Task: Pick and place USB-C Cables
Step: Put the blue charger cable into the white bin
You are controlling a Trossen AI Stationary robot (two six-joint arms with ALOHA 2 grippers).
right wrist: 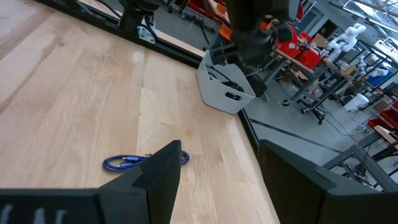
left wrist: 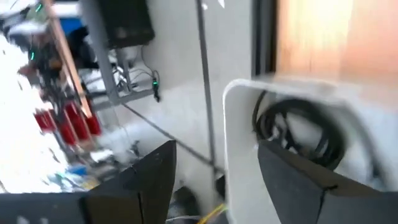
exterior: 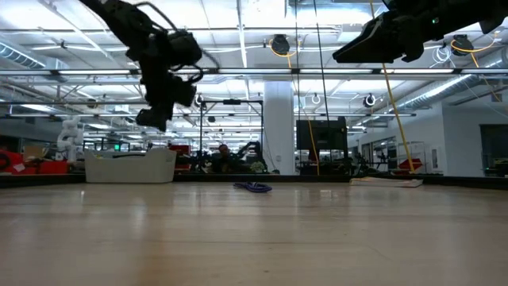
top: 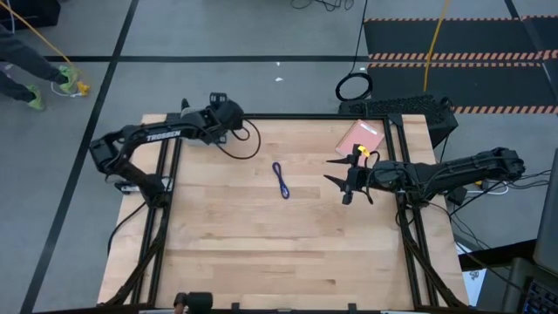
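High view: the blue-purple cable (top: 282, 180) lies mid-table in a thin folded bundle, clear of both arms; it looks light and floppy, so the doubled middle is likely the best pinch point. The right gripper (top: 343, 181) hangs spread open just beside it, while the left gripper (top: 218, 103) sits over the table's far-left edge, bin hidden beneath it.

Low view shows only the cable's edge-on sliver. Left wrist: fingers apart above a white bin (left wrist: 242, 155) holding a black cable (left wrist: 305, 127), blurred; right wrist shows the blue-purple cable past open fingers.

The wooden table (top: 261, 235) carries a blue-purple cable (top: 282, 180) and a pink packet (top: 360, 137).
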